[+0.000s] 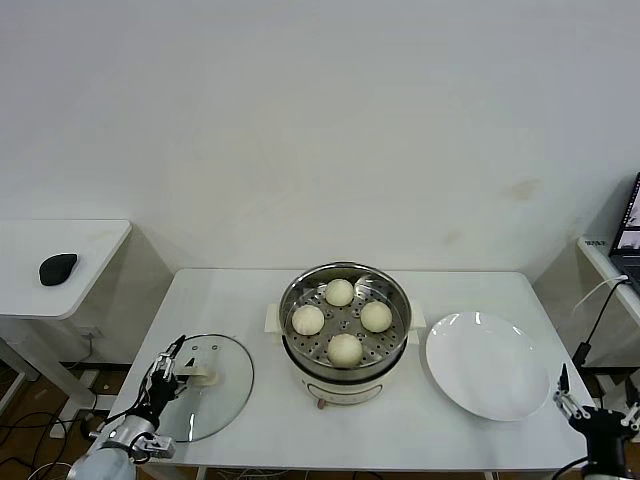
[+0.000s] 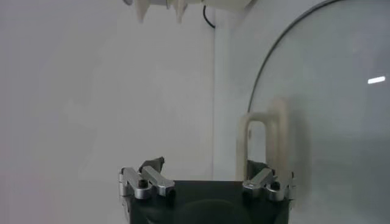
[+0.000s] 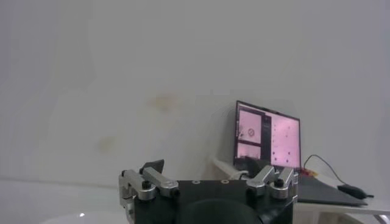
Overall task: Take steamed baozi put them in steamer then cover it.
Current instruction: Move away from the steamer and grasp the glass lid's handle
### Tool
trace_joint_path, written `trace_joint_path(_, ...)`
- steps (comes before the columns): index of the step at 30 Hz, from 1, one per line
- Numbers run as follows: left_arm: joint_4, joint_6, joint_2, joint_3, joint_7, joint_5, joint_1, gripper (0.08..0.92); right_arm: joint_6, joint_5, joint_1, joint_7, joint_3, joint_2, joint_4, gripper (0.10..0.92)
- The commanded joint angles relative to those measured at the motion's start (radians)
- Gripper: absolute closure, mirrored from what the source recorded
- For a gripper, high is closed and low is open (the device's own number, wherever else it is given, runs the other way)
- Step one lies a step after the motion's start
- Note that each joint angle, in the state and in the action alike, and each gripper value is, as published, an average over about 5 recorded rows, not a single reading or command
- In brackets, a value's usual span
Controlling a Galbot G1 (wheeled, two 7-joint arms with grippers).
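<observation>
Several cream-white baozi (image 1: 345,349) lie on the perforated tray inside the steel steamer (image 1: 292,300), which stands uncovered mid-table on its cream base. The glass cover (image 1: 228,400) lies flat on the table left of the steamer, with its cream handle (image 1: 207,377) at the centre. My left gripper (image 1: 175,365) is open and empty over the cover's left edge, just short of the handle. In the left wrist view the handle (image 2: 262,137) stands close beside one finger of that gripper (image 2: 207,167). My right gripper (image 1: 590,405) is open and empty at the table's front right corner.
An empty white plate (image 1: 485,378) lies right of the steamer, close to the right gripper. A side table with a black mouse (image 1: 57,268) stands at the left. A laptop (image 3: 267,137) and cables sit on a table at the right.
</observation>
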Motion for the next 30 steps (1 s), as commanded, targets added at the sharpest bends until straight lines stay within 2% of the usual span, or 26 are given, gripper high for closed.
trace_joint_path(1, 0.044, -0.003, -0.008, 0.008, 0.011, 0.010, -0.028, 0.252, 0.001, -0.003, -0.009, 0.002, -0.017, 0.005, 0.005, 0.203)
trace_joint_path(9, 0.020, -0.005, -0.010, -0.006, -0.014, -0.008, 0.004, 0.477, -0.003, 0.009, -0.010, 0.002, -0.015, -0.006, 0.013, 0.203)
trace_joint_path(20, -0.167, 0.013, 0.015, -0.057, -0.015, -0.077, 0.105, 0.794, -0.010, 0.007, -0.006, -0.001, -0.037, -0.024, 0.008, 0.203)
trace_joint_path(23, -0.271, 0.050, 0.040, -0.079, 0.027, -0.091, 0.139, 0.842, -0.014, 0.006, -0.004, -0.008, -0.045, -0.033, 0.009, 0.203)
trace_joint_path(30, -0.502, 0.263, 0.133, -0.152, 0.208, -0.215, 0.181, 0.848, -0.011, -0.005, -0.006, -0.026, -0.045, -0.054, 0.001, 0.203)
